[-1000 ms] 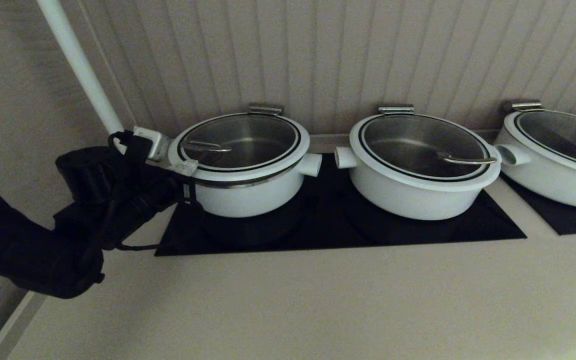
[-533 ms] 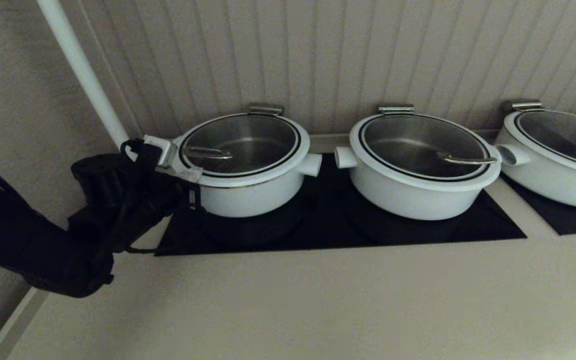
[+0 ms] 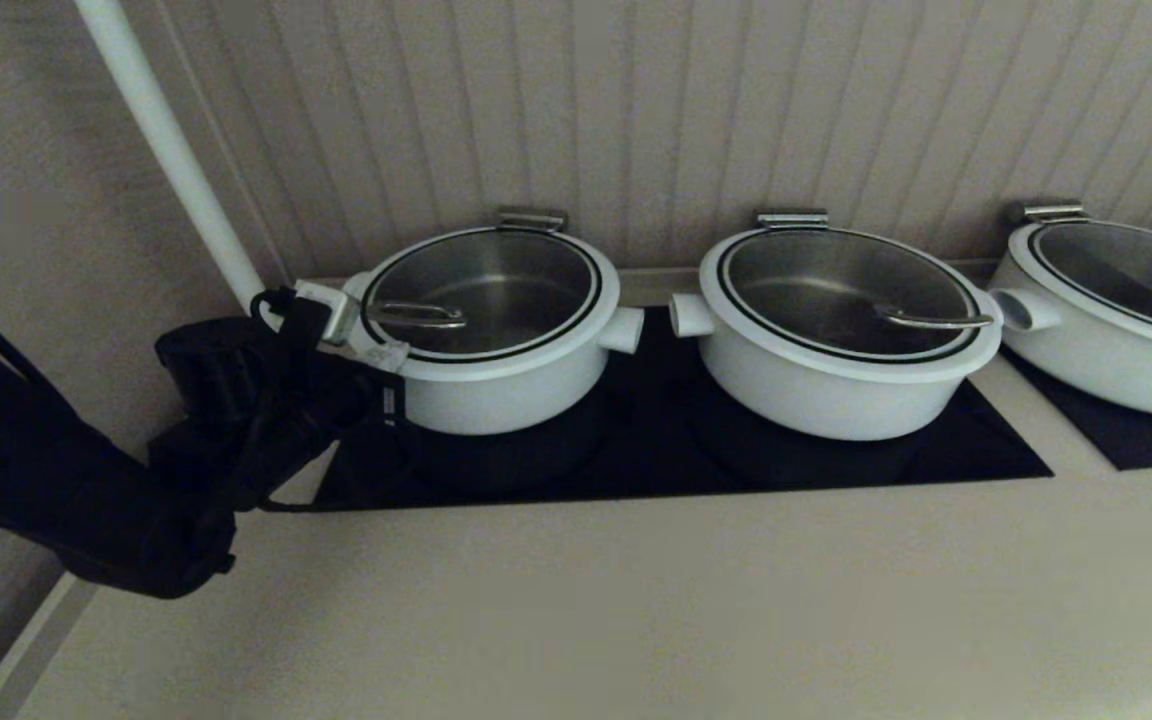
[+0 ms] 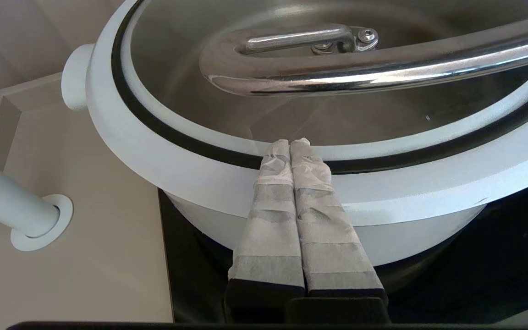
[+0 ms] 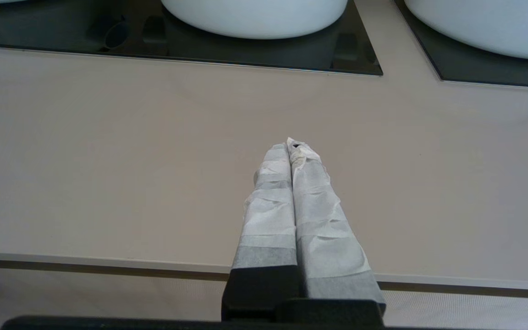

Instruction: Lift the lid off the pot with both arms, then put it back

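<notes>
The lid, clear glass with a white rim and a steel wire handle, sits flat on the pot at the left end of the black cooktop. My left gripper is at the pot's left side. In the left wrist view it is shut and empty, its taped fingertips lying over the lid's white rim, short of the handle. My right gripper is shut and empty, low over the beige counter near its front edge. It is out of the head view.
Two wider white pots with lids stand to the right on black cooktops. A white pole rises just left of the pot by the wall. A panelled wall runs close behind. The beige counter lies in front.
The lid's near edge, raised with a steel band showing beneath it, has come down flat on the pot. My left arm has moved down.
</notes>
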{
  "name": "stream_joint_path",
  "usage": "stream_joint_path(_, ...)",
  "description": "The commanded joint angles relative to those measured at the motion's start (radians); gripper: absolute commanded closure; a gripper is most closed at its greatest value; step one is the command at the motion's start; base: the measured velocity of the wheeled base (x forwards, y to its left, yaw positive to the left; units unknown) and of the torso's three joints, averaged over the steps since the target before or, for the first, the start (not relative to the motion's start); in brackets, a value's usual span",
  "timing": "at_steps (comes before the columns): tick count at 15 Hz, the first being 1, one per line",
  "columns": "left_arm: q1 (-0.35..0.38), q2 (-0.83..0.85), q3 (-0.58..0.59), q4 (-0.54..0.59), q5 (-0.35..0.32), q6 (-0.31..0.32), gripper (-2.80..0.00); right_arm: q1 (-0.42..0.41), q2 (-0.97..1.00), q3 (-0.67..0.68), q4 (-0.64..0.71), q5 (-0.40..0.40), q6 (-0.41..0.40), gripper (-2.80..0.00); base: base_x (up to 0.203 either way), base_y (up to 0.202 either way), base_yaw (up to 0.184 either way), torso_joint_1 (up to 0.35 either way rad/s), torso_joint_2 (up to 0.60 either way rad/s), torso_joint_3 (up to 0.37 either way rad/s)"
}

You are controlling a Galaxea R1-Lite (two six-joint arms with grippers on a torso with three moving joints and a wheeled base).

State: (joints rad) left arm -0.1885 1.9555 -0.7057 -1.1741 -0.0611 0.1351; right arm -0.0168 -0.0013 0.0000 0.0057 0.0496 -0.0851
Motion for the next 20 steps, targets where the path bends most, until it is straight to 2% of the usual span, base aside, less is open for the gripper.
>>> stream_joint_path(1, 0.000, 0.003, 0.003, -0.002, 0.001, 0.000, 0.00, 0.000, 0.001, 0.000, 0.000, 0.001, -0.001, 0.00, 0.000, 0.000, 0.000, 0.000, 0.00, 0.000)
stream_joint_path(5, 0.000, -0.019, 0.013, -0.002, 0.001, 0.000, 0.00, 0.000, 0.001, 0.000, 0.000, 0.001, -0.001, 0.00, 0.000, 0.000, 0.000, 0.000, 0.00, 0.000)
stream_joint_path(12, 0.005, -0.113, 0.156, -0.002, 0.002, -0.006, 0.00, 0.000, 0.001, 0.000, 0.000, 0.001, -0.001, 0.00, 0.000, 0.000, 0.000, 0.000, 0.00, 0.000)
stream_joint_path(20, 0.008, -0.294, 0.286, -0.002, 0.006, -0.008, 0.00, 0.000, 0.001, 0.000, 0.000, 0.001, -0.001, 0.00, 0.000, 0.000, 0.000, 0.000, 0.00, 0.000)
